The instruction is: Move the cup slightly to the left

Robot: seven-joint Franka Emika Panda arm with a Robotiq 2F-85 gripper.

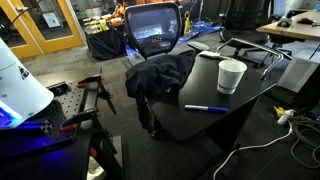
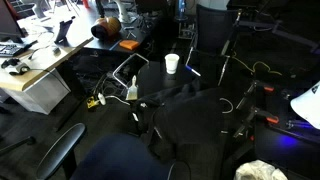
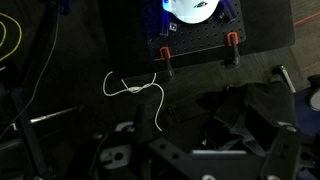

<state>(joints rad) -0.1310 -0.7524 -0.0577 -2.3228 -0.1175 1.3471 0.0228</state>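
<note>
Two red clamps point(image 3: 167, 55) bite the edge of a black perforated plate point(image 3: 200, 45) in the wrist view. At that view's top edge sits a white dome lit blue.

Arm point(image 1: 15, 85): a white link at the frame edge in both exterior views, blue glow under it. It reaches out, high above the tabletop point(image 1: 255, 90).

Tool: not seen in either exterior view. Dark angular shapes fill the bottom of the wrist view. The gripper is spread wide open.

A white cable point(image 3: 135, 88) loops on the dark floor near the plate.

Tabletop, near side: a blue pen point(image 1: 205, 108) lies flat close to the front edge, apart from the cup point(image 1: 231, 75).

The cup stands upright on the tabletop, mouth up, nothing touching it. There is bare black surface on every side of it. In an exterior view the cup point(image 2: 172, 64) sits toward the tabletop's far edge, with the pen just beside it.

A dark jacket point(image 1: 160, 75) is heaped at one side edge of the tabletop, near the cup but apart from it.

Beyond: a mesh-backed chair point(image 1: 155, 30) behind the jacket, and black metal frames point(image 1: 250, 50) past the cup.
</note>
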